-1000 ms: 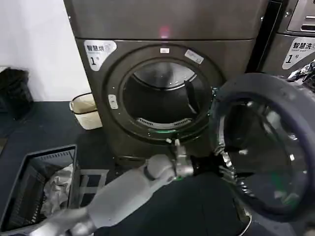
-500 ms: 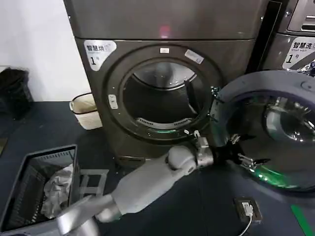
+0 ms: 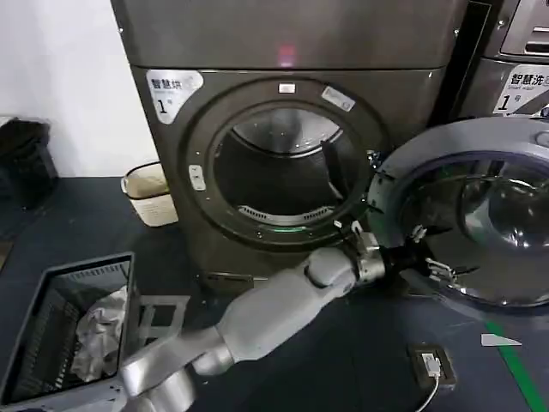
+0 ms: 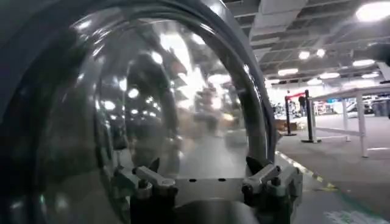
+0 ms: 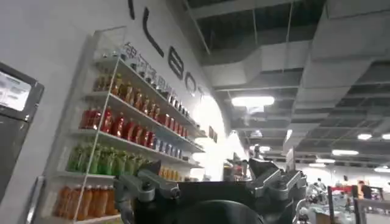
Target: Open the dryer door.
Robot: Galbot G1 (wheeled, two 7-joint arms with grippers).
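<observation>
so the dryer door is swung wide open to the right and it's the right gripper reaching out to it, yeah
Not quite: in the head view the left gripper, not the right, reaches out to the dryer door. The door is indeed swung wide open to the right.

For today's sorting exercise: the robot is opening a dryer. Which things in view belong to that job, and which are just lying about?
Belonging to the job:
- dryer door, swung wide open
- dryer with its drum opening
- left gripper, jaws spread, at the door's inner side

Just lying about:
- laundry basket with cloth
- cream bucket
- neighbouring machine
- floor socket
</observation>
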